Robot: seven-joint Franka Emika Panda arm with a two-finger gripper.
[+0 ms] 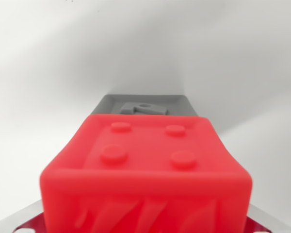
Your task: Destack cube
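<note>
A red cube [145, 165] fills the lower middle of the wrist view, very close and partly blurred. Its upper face carries four round studs, and the face nearest the camera has a raised flame-like pattern. Slivers of my gripper [145, 221] show as grey metallic fingers [19, 219] at the bottom left and bottom right corners. They lie tight against the cube's two sides, and the fingertips themselves are hidden. A second, grey cube shows just beyond it; whatever lies under the red cube is hidden.
Beyond the cube lies a grey cube with a raised letter-like figure on its face. A plain white surface [48, 73] surrounds everything, with soft shadows to the right.
</note>
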